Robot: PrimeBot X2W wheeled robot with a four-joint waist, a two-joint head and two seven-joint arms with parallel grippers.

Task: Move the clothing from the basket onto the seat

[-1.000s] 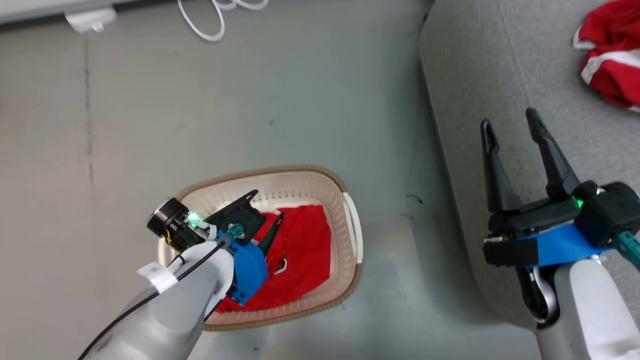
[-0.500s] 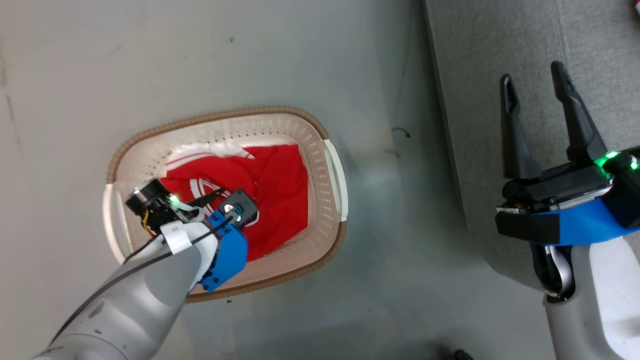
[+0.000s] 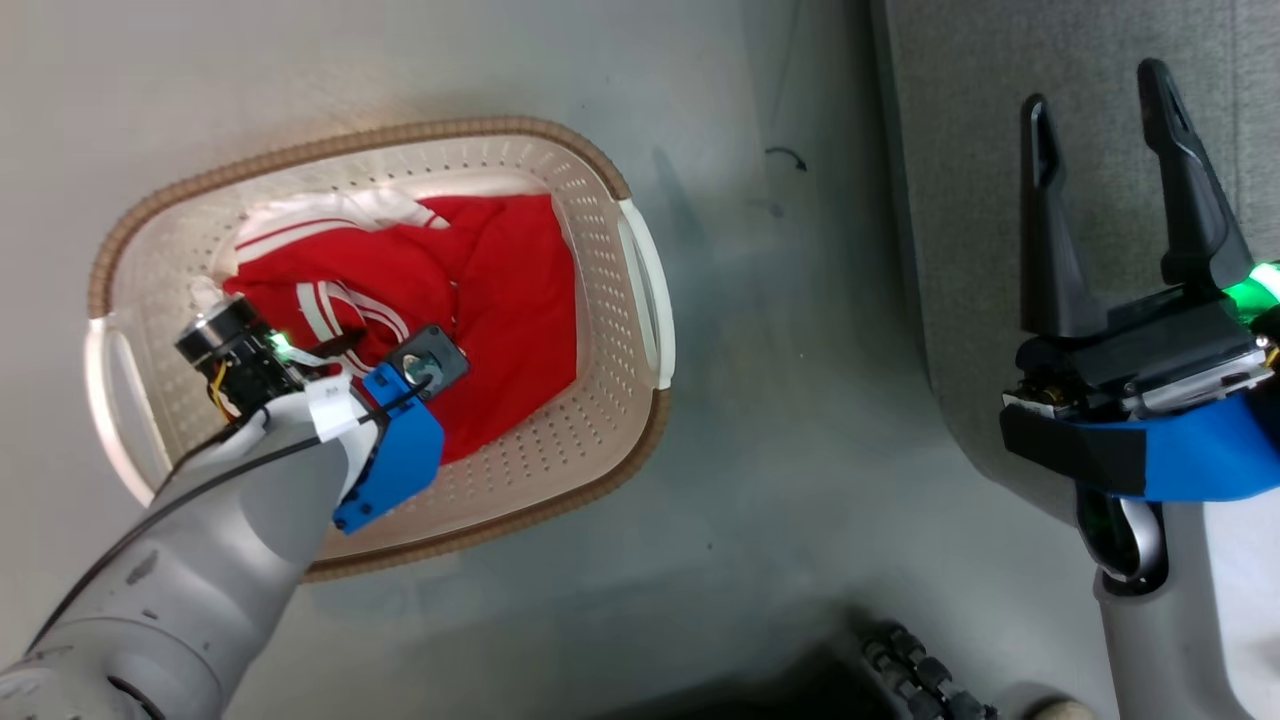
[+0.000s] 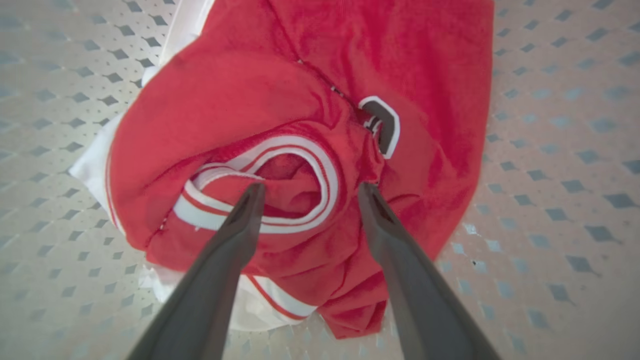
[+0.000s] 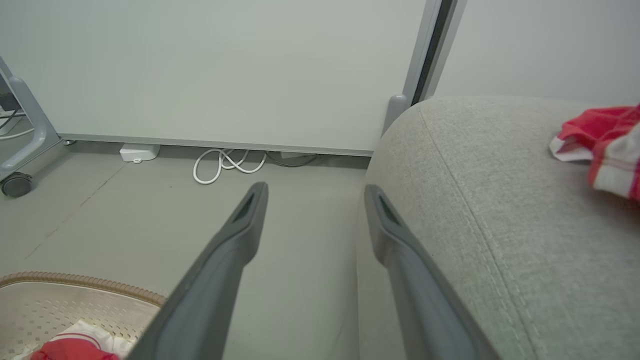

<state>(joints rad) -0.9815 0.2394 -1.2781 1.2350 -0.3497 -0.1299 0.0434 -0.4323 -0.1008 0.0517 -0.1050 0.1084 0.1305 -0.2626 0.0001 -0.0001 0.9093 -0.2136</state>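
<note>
L tool (image 4: 310,189) spread, tips poss. touching clothing (image 4: 225,90) in basket (image 3: 600,400); R tool (image 3: 1095,90) spread over seat (image 3: 960,200).

The pale grey left forearm (image 3: 190,570) rose from the lower left corner of the head view toward the centre left, with a black cable (image 3: 150,515) running along it. Its wrist bent away from the camera and carried a blue bracket (image 3: 395,460) and a small green light (image 3: 280,345). In the left wrist view the left gripper (image 4: 311,187) held its two dark fingers (image 4: 215,280) parted, tips well apart. The right forearm (image 3: 1190,620) came up from the lower right corner. The right gripper (image 3: 1093,85) pointed up the frame near the right edge, fingers spread wide, a clear gap between them.
</note>
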